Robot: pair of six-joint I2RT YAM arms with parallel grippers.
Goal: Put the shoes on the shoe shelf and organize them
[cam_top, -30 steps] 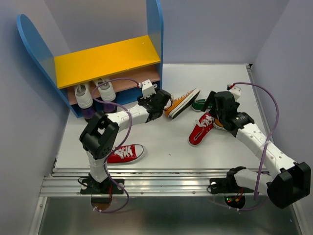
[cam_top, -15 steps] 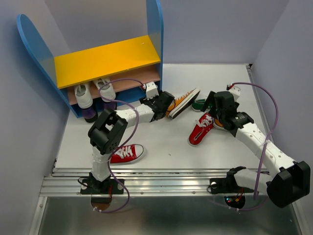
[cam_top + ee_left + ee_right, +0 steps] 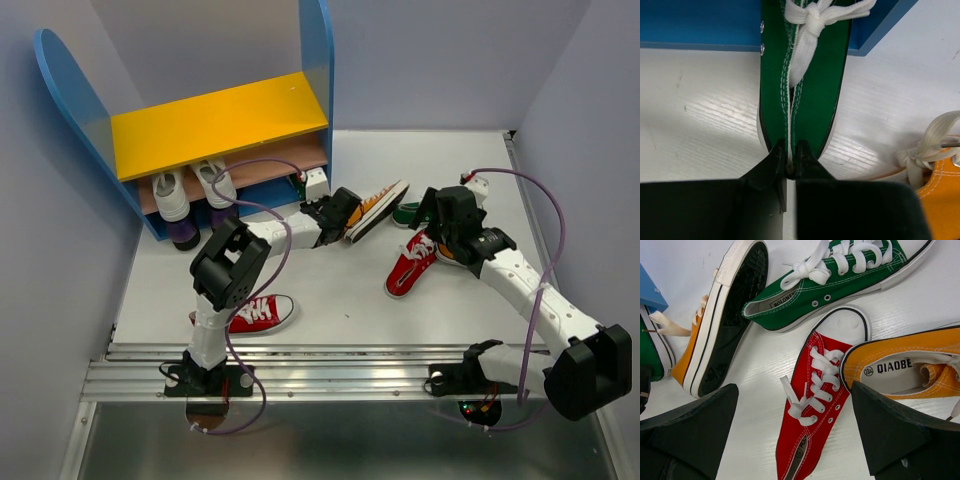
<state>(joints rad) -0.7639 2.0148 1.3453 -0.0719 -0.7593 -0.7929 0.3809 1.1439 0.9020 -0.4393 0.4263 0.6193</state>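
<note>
Green sneaker (image 3: 805, 90), toe at shelf (image 3: 700, 22)

Reaches with the left arm (image 3: 275, 230) from a raised elbow out to the right and toward the back, with the forearm low and almost level. Holds the left pincer (image 3: 788, 159) pressed together on the heel of a green shoe (image 3: 802, 85), with hardly any gap between the fingers. Extends the right arm (image 3: 520, 285) up and to the left. Holds the right pincer (image 3: 794, 390) wide open, with both black fingers (image 3: 690, 425) far apart.
</note>
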